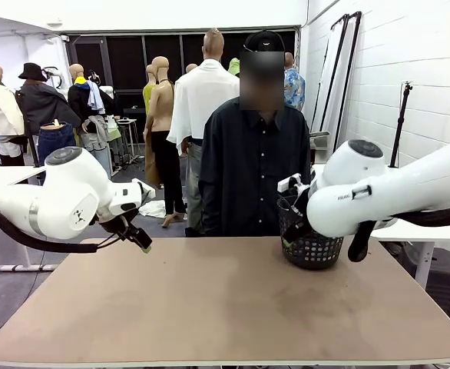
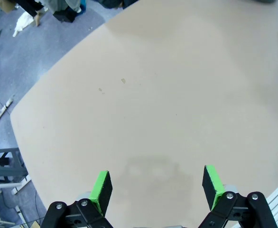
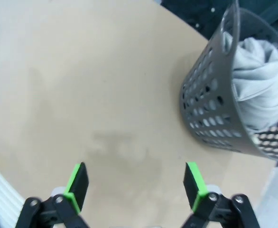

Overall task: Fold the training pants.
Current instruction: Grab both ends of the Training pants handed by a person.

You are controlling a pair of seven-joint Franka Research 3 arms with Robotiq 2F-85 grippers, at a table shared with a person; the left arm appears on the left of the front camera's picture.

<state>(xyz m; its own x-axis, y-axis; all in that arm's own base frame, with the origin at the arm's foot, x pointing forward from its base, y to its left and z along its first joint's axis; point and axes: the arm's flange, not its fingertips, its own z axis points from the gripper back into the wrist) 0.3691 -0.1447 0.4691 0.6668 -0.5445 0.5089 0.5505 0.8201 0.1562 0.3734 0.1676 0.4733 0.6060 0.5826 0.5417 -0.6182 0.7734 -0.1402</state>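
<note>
Right wrist view: the training pants [image 3: 257,90] lie bundled inside the black mesh basket [image 3: 210,104], which stands upright on the table [image 3: 82,85]. The right gripper [image 3: 135,173] hovers beside the basket, fingers spread wide, holding nothing. Left wrist view: the left gripper [image 2: 156,178] hangs over the tabletop, fingers likewise spread and empty. Front view: the basket stands near the far edge, just beside a person [image 1: 256,169].

Bench [image 1: 210,307]: tan matte top with a pale edge, faint darker smudges right of centre. One item stands directly on it: black mesh basket [image 1: 311,250], upright, at about 2 o'clock, near the far edge.
</note>
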